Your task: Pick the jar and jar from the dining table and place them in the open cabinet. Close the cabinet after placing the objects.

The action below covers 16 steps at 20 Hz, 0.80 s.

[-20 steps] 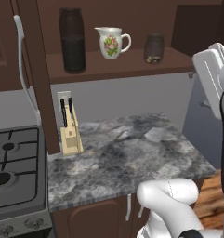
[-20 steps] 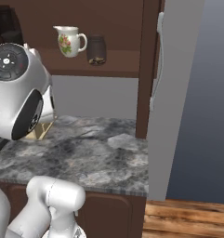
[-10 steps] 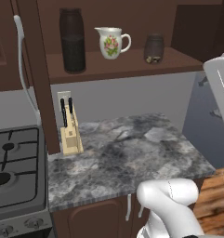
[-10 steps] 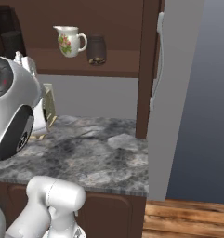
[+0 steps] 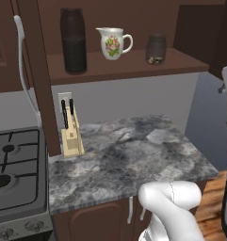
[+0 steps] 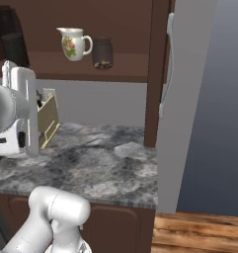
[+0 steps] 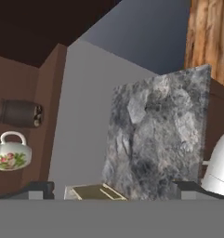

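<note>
The tall dark jar (image 5: 73, 40) and the short dark jar (image 5: 156, 48) both stand on the shelf of the open cabinet (image 5: 129, 67), with a white floral jug (image 5: 114, 42) between them. In the right base view the short jar (image 6: 102, 53) sits next to the jug (image 6: 73, 43), and the cabinet door (image 6: 184, 99) stands swung out, edge-on. My gripper (image 7: 115, 191) is open and holds nothing. It is back from the shelf and looks along the counter. In the rolled hand view the short jar (image 7: 20, 114) lies at the left. The dining table is out of view.
A marbled grey counter (image 5: 133, 155) runs below the cabinet, with a wooden knife block (image 5: 71, 136) at its left end. A gas stove (image 5: 16, 174) adjoins it. A long silver door handle (image 5: 23, 70) hangs beside the shelf. Wooden floor (image 6: 199, 232) lies to the right.
The arm has swung back from the shelf: toward the right edge of the left base view, and lower and further left in the right base view. Jars and jug stay put.
</note>
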### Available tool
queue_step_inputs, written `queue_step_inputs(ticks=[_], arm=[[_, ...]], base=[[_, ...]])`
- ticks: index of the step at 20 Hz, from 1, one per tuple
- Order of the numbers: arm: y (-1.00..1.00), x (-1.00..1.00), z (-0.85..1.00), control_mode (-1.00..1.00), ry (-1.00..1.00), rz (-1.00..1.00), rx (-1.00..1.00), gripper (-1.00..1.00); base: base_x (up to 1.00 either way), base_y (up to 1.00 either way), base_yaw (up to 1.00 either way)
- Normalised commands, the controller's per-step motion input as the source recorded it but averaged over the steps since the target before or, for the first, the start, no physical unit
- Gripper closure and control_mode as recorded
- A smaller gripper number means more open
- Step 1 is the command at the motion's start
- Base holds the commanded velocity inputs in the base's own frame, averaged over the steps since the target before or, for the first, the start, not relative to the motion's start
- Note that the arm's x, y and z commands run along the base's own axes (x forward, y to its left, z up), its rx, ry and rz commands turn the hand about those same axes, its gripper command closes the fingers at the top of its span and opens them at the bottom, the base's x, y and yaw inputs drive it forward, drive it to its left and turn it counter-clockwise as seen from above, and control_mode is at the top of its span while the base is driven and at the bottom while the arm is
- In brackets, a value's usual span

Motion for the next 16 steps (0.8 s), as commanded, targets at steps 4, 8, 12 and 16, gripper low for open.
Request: queue_step_inputs(ticks=[4, 8, 12, 16], arm=[[-0.19, -0.35, 0.0, -1.0, 0.0, -0.28, 0.0, -1.0], [-0.22, -0.42, 0.0, -1.0, -0.01, -0.25, 0.0, -1.0], [-0.23, -0.41, 0.0, -1.0, -0.04, -0.25, 0.0, -1.0], [-0.31, -0.31, -0.02, -1.0, 0.0, -0.39, 0.0, -1.0]], base=[[0.0, 0.0, 0.0], [0.0, 0.0, 0.0], [0.0, 0.0, 0.0], [0.0, 0.0, 0.0]])
